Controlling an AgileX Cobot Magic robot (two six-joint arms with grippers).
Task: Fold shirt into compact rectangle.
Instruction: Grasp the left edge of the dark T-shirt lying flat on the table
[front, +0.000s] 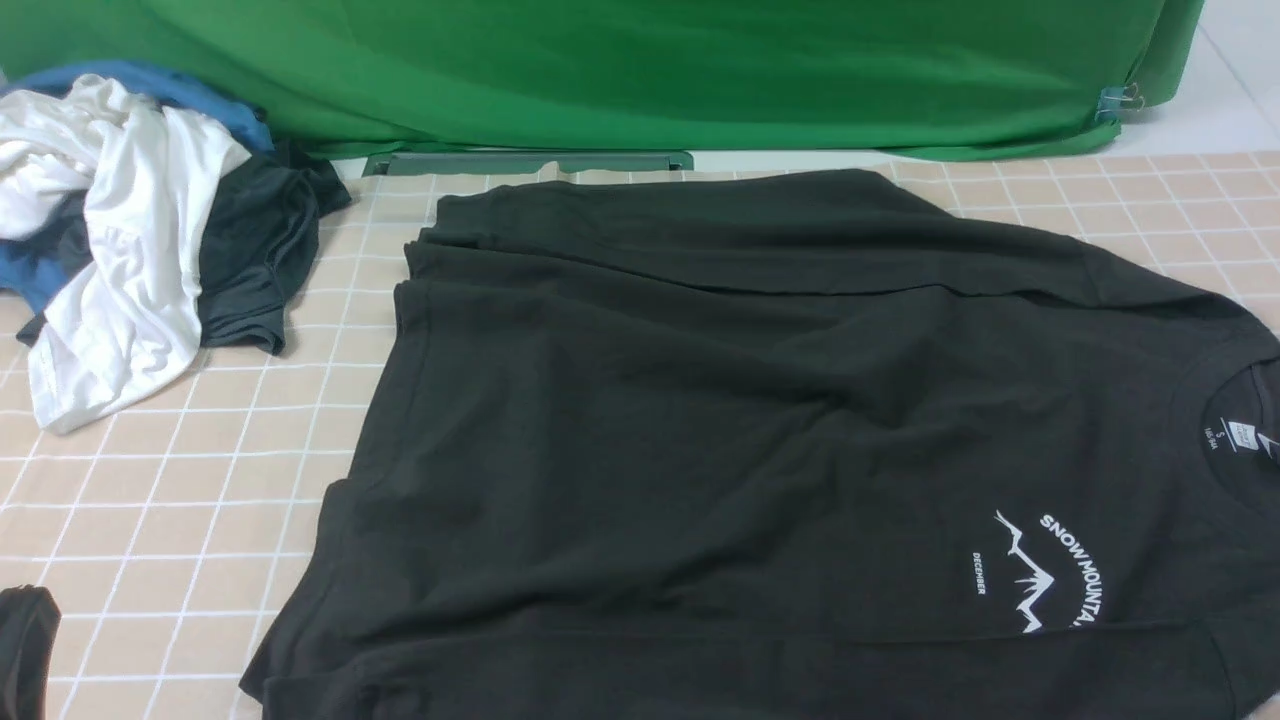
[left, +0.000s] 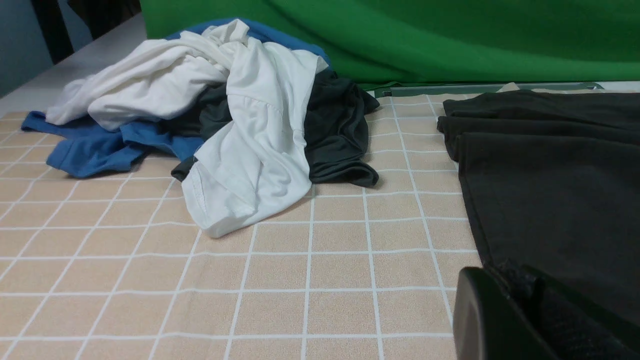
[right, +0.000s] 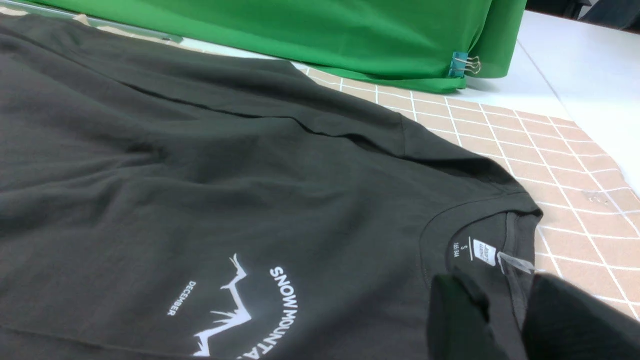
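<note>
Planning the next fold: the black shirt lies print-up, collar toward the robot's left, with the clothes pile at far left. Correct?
No. The front view shows the shirt with its collar toward the robot's right, not its left. It does lie print-up, and the clothes pile is at far left.

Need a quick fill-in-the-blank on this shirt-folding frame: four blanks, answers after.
1. The small word printed on the shirt beside the mountain outline is ____.
2. The backdrop behind the table is coloured ____.
3. In the pile of clothes, the white garment lies over a dark grey one and a ____ one.
4. Next to the neck label, the printed size letter is ____.
Missing words: DECEMBER; green; blue; S.
</note>
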